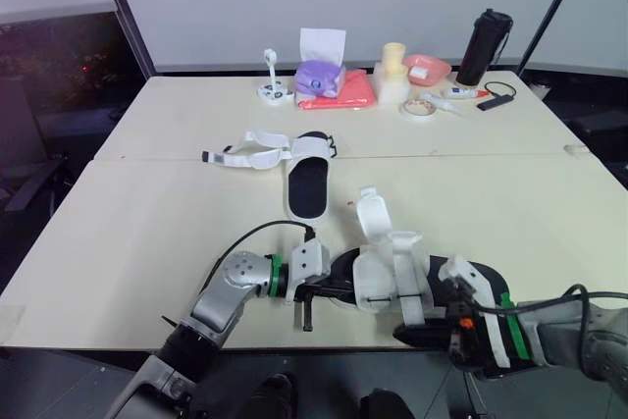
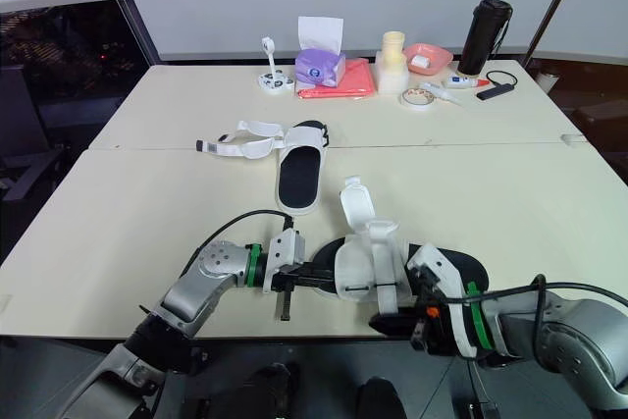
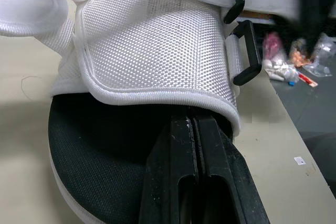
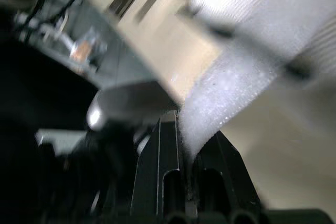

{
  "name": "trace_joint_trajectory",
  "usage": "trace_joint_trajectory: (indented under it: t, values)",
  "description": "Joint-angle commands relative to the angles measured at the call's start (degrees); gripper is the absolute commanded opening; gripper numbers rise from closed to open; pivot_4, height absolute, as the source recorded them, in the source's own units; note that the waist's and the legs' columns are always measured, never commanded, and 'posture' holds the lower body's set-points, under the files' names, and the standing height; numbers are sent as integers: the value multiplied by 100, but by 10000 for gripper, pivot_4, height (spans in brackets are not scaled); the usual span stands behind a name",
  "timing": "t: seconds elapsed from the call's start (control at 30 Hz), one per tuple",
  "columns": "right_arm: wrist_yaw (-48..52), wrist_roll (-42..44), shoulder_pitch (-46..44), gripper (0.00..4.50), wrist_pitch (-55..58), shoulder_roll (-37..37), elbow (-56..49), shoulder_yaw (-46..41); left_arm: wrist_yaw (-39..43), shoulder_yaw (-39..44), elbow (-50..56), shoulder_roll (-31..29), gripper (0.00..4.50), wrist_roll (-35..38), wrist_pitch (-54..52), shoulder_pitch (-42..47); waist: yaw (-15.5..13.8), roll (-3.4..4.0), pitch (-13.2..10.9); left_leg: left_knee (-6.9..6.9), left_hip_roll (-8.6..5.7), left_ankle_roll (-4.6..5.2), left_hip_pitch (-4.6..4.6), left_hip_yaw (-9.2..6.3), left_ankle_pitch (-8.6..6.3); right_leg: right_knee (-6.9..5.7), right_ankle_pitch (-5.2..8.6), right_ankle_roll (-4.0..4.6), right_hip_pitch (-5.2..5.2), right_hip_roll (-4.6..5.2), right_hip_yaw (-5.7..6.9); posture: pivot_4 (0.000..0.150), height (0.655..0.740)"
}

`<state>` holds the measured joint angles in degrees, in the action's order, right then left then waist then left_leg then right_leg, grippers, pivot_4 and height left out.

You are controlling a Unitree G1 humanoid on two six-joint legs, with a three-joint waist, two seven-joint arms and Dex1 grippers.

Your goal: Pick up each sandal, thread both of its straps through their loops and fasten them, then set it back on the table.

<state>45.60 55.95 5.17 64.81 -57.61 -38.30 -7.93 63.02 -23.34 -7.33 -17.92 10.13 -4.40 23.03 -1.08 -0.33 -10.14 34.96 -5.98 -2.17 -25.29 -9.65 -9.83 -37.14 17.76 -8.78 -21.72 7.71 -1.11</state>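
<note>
The near sandal (image 1: 392,267), black-soled with white straps, lies at the table's front edge, its long strap (image 1: 371,213) flipped up and open. My left gripper (image 1: 332,288) comes in from the left, and its fingers (image 3: 189,171) are pressed together over the black insole (image 3: 89,145) with the tips under the white mesh upper (image 3: 152,45). My right gripper (image 1: 417,333) sits at the sandal's front right, shut on a white strap (image 4: 236,82). A second sandal (image 1: 307,183) lies mid-table, its straps (image 1: 250,154) spread out to the left.
Along the table's far side stand a purple tissue box (image 1: 319,76), a red pouch (image 1: 343,95), a pink bowl (image 1: 427,68), a tape roll (image 1: 419,107) and a black bottle (image 1: 484,46). The near sandal lies just inside the front edge (image 1: 245,348).
</note>
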Motion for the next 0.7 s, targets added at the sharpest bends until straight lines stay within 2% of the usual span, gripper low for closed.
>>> trace_joint_trajectory:
  t: [0.03,0.23,0.4,0.57,0.7]
  values:
    - [684,-247,402,838,-516,-460,-465,-216,-101,-94,-178,7,0,-219,-69,-12,-10,0,0,2,0,0,0,0,0,2,0,-1,3,0,1,1500,7400]
    - [1461,-899,1066,838,-1481,-923,-760,-585,-103,-87,-157,9,0,-225,-80,-28,-95,-1,0,5,3,-1,2,4,-2,8,-1,-1,8,0,2,1500,7400]
    - [1825,-923,1113,838,-1805,-990,-937,-1122,-101,-86,-152,1,0,-237,-77,-25,-113,-2,-1,4,4,-1,2,5,-2,9,-1,-1,7,0,2,1500,7400]
    - [1896,-854,702,838,-1954,-1040,-1006,-1352,-99,-90,-179,6,0,-247,-59,-5,-111,-2,-1,4,5,-1,2,6,-3,10,3,9,7,1,2,1500,7400]
    - [1803,-894,-12,838,-1996,-1095,-807,-1119,-109,-103,-235,32,0,-265,-23,19,-113,-1,-1,4,6,-1,1,6,-3,10,4,12,6,1,2,1500,7400]
